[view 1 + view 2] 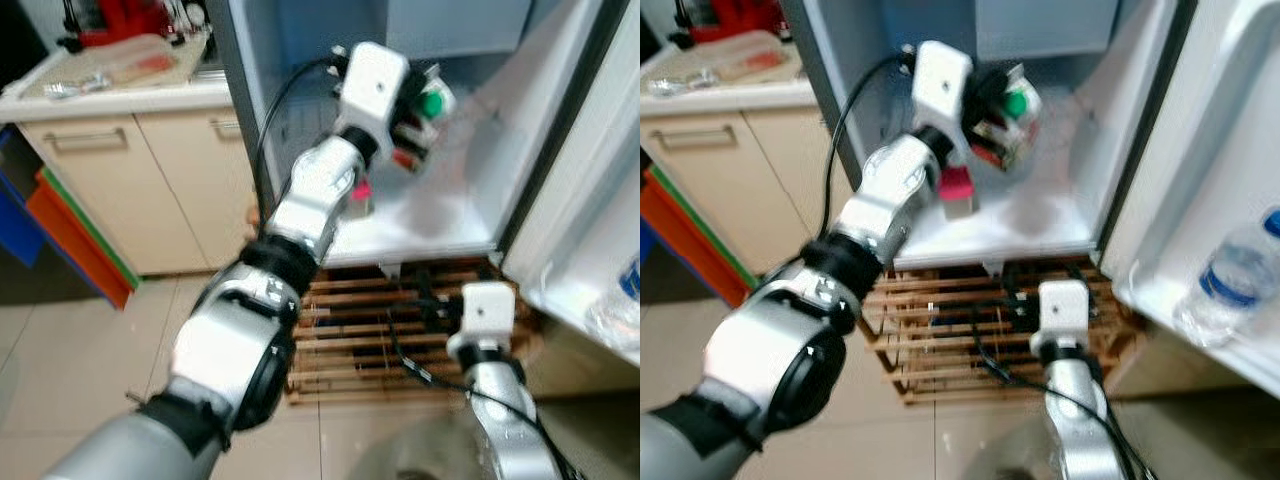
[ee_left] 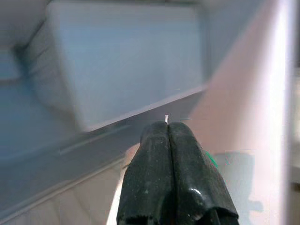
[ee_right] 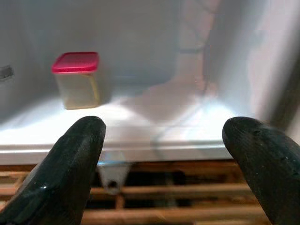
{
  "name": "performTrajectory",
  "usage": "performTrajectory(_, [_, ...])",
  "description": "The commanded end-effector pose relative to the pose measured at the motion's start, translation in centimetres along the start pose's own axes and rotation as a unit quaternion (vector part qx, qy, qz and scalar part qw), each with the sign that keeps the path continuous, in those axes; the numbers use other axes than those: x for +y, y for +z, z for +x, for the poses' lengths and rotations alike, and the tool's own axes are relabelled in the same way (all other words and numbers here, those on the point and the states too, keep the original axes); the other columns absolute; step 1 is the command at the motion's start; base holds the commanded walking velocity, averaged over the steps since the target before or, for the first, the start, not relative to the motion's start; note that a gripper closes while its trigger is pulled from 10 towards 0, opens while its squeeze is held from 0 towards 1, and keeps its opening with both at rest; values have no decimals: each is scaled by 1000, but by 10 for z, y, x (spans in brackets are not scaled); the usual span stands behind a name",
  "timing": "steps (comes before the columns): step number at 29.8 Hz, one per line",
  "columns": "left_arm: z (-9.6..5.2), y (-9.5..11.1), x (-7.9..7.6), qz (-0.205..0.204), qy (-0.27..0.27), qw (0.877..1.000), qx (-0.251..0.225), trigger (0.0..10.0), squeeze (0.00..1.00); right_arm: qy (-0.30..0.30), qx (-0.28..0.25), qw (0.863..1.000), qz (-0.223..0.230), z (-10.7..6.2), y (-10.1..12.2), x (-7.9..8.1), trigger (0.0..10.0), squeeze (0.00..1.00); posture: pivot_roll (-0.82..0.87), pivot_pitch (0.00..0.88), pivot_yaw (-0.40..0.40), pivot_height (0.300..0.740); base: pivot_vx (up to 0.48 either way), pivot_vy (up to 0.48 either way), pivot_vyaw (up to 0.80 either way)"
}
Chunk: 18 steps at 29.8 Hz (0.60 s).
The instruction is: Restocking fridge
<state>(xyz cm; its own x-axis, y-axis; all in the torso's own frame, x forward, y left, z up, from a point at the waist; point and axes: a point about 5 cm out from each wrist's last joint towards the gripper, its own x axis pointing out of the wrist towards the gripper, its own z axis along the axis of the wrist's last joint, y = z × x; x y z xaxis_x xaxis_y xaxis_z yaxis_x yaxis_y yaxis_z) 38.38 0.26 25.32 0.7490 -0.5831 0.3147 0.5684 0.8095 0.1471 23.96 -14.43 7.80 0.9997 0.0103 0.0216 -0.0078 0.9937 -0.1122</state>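
Observation:
My left arm reaches into the open fridge, and its gripper (image 2: 167, 124) is shut on a carton with a green cap (image 1: 425, 120), held tilted above the white bottom shelf (image 1: 430, 225). In the left wrist view the two fingers (image 2: 154, 178) are pressed together, with only a thin white edge between the tips. A small container with a red lid (image 3: 76, 79) stands on the shelf, just below the left forearm. My right gripper (image 3: 164, 136) is open and holds nothing. It hangs low in front of the shelf's front edge.
A wooden slatted rack (image 1: 370, 340) lies on the floor under the fridge opening. The fridge door (image 1: 590, 200) stands open on the right with a water bottle (image 1: 1230, 280) in its pocket. A counter with cabinets (image 1: 110, 150) stands on the left.

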Motion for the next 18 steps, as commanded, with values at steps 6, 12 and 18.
performTrajectory(6, [-3, 1, 13, -3, 72, 997, -3, 10000, 0, 11, 7, 1000, -1, -3, -1, 6, 10000, 0, -201, 65, 99, 740, 0, 0, 0])
performTrajectory(12, [5, 23, 26, 17, 129, 991, -23, 10000, 0, 18, 20, 1000, 1, -16, -3, 11, 10000, 0, -213, 129, 115, 740, 0, 0, 0])
performTrajectory(18, [6, 39, 47, 53, 173, 983, -36, 10000, 0, 10, 39, 999, 3, -33, -6, 8, 10000, 0, -239, 190, 119, 740, 0, 0, 0])
